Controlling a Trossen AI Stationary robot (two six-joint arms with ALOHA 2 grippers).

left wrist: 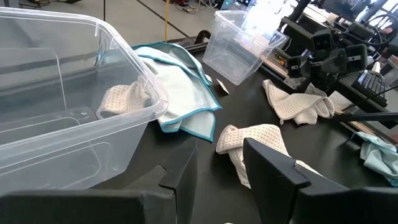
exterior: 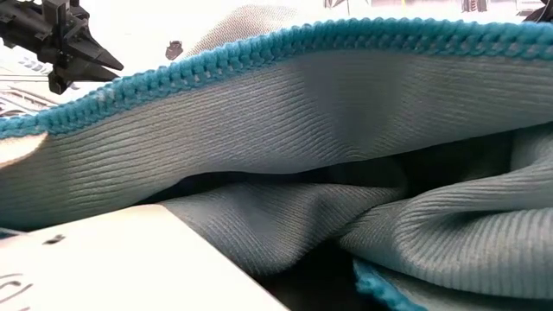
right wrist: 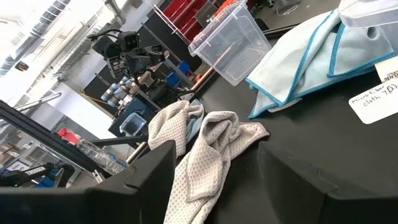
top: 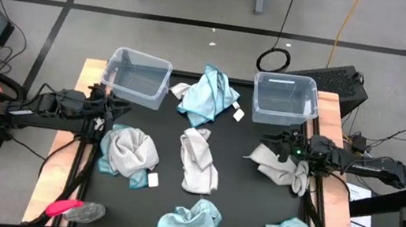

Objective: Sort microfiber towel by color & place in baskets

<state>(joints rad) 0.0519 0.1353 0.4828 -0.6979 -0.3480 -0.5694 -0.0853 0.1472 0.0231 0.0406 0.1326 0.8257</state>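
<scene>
Right gripper [top: 284, 150] at right of frame, fingers apart just above pale grey-white waffle towel [top: 281, 169], left gripper [top: 108, 108] beside clear plastic left basket [top: 138, 77], fingers part open.

Left hand [top: 111, 106] raised, right hand [top: 271, 149] lower, fingers apart.

Clear glossy plastic baskets [top: 138, 76] with smooth see-through walls, matt black tabletop [top: 237, 182] edged in pale wood, soft teal microfiber towel [top: 207, 92] with fine ribbed weave and stitched edging, grey-white towels [top: 198, 160] in waffle-textured cloth, white paper tags [top: 238, 114], matt dark end effector [top: 104, 109].
</scene>
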